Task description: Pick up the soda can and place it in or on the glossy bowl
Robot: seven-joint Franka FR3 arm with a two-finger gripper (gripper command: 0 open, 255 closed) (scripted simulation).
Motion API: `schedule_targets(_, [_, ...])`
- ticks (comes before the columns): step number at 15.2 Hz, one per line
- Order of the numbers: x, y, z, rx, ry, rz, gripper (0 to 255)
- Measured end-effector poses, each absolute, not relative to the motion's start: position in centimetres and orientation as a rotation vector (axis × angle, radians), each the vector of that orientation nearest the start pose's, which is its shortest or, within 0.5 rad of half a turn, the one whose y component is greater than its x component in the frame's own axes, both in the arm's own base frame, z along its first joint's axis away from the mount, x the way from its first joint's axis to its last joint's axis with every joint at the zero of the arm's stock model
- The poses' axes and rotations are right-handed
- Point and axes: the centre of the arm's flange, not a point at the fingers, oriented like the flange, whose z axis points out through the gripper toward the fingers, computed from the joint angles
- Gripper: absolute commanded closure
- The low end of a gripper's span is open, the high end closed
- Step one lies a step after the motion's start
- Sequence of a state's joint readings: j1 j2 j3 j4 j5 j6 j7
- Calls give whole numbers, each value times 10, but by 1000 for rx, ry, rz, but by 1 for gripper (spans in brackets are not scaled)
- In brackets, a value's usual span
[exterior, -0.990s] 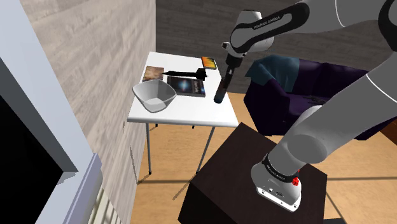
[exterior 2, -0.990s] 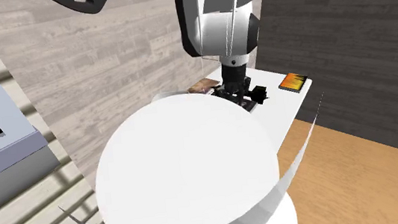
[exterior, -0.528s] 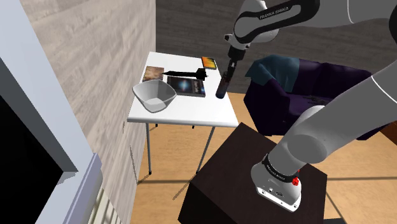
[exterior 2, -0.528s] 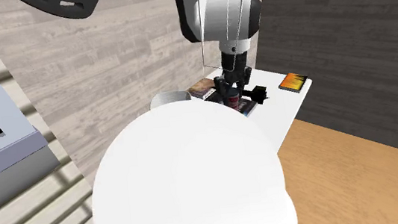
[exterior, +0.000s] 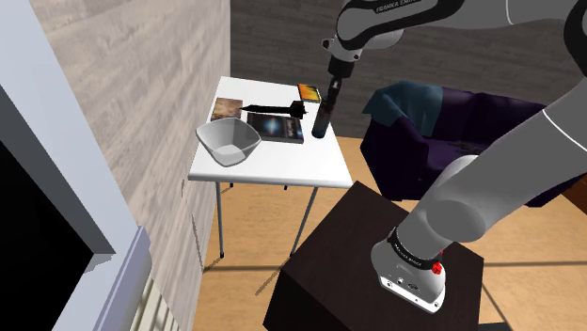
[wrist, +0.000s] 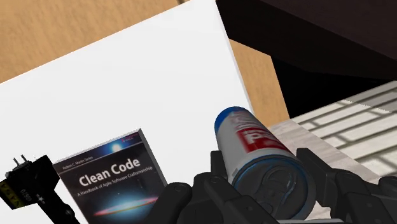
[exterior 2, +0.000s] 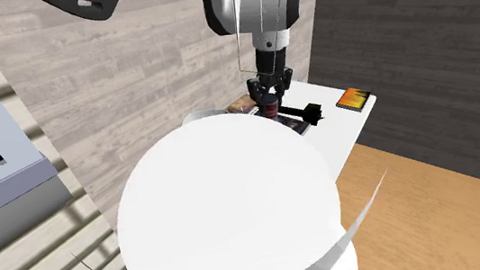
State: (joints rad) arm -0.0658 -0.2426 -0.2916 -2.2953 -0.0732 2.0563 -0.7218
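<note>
My gripper is shut on the soda can, which hangs in the air over the white table, near its edge on the shoulder view's right. The wrist view shows the blue, white and red can clasped between the black fingers, tilted, with its top end toward the camera. The can shows red under the gripper in the second exterior view. The white bowl stands on the table's left side in the shoulder view, apart from the can.
On the table lie a "Clean Code" book, a black tool, an orange-covered item and a brown book. A dark purple sofa stands right of the table. The dark stand is in front.
The gripper has risen with the can and drifted a little toward the shoulder view's left, farther in over the table. The things on the table have not moved.
</note>
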Motion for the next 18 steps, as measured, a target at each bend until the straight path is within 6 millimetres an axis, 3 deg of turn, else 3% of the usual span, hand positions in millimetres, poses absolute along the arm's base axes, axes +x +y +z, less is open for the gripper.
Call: schedule_targets(18, [635, -38, 475, -3070, -634, 4, 255])
